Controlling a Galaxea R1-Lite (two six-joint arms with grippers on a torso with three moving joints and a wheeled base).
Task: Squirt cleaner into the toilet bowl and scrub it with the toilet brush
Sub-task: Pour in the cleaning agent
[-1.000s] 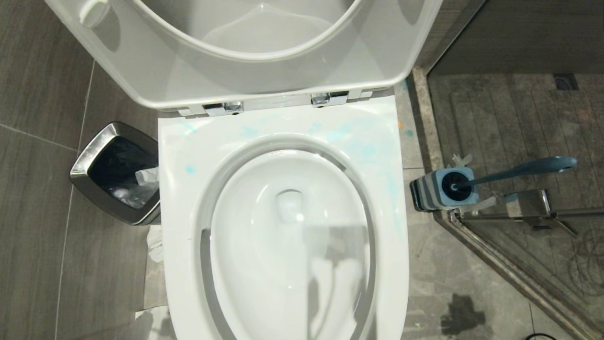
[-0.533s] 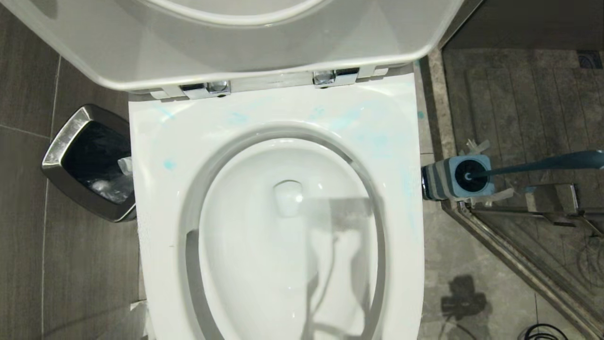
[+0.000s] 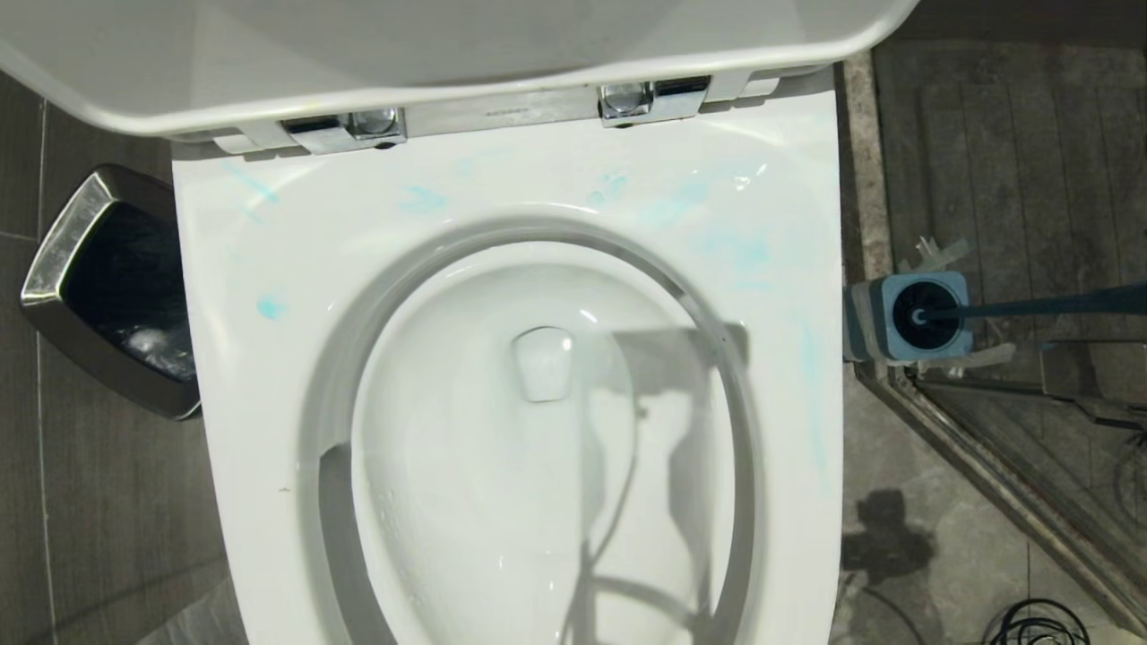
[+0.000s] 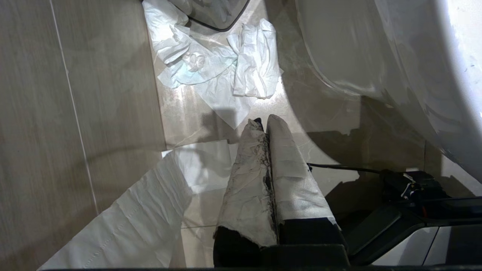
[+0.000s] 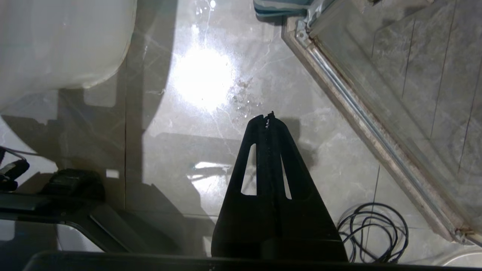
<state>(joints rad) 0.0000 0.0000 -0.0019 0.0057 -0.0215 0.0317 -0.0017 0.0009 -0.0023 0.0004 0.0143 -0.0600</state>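
Below us: toilet bowl [image 3: 502, 269], white, lid and seat raised at the far end on chrome hinges [image 3: 645, 97]; its long axis runs from us toward the hinges.
Left edge: we note a square steel waste bin [image 3: 67, 242] on the grey floor tiles, just beside the bowl's broad rim, narrow gap only.
Right edge: wider floor strip [image 3: 905, 466], bounded by the angled metal threshold of a glass shower enclosure [image 3: 995, 475]; a dark patch and a black cable coil [image 5: 372, 229] lie on that strip.
Left floor: crumpled white tissues [image 4: 226, 64] and a flat paper sheet [image 4: 135, 222] lie beside the bowl's base.
Cleaner: pale turquoise cleaner [image 3: 269, 307] shows as dabs and smears on the flat rim, mostly along the hinge end and down the right side.
Toilet brush: toilet brush [image 3: 1030, 307] stands head-down in its square light-blue-and-grey holder [image 3: 923, 318] at the shower corner, right of the bowl, well apart from both arms; the teal handle leans away from the bowl toward the right, long axis across our view.
Left gripper: left gripper [image 4: 263, 122] hangs low over the floor by the bowl's left flank, paper-wrapped fingers [image 4: 244, 180] pressed together, holding nothing.
Right gripper: right gripper [image 5: 268, 117] hangs over the right floor strip, black fingers clenched tip to tip, empty, touching nothing.
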